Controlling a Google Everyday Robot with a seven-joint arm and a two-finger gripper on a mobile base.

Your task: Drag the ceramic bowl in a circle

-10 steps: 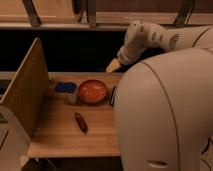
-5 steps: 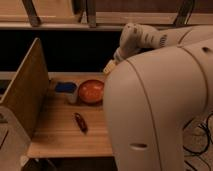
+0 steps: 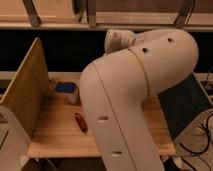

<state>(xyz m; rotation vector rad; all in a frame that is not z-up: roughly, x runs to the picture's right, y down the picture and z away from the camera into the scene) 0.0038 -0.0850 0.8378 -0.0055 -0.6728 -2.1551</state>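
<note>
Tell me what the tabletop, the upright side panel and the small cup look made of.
Tabletop: pale wood, matte, light tan with faint streaks. Side panel: wood or plywood, flat tan, dull. Cup: pale body, blue top; plastic or ceramic, cannot tell. Arm: smooth white shell, likely plastic, soft sheen. It hides the ceramic bowl and the gripper, which is out of view.

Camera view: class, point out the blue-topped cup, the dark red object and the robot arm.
blue-topped cup (image 3: 66,88), camera view, its blue top.
dark red object (image 3: 81,123), camera view, its middle.
robot arm (image 3: 131,102), camera view, large white link; the gripper is not in view.
</note>
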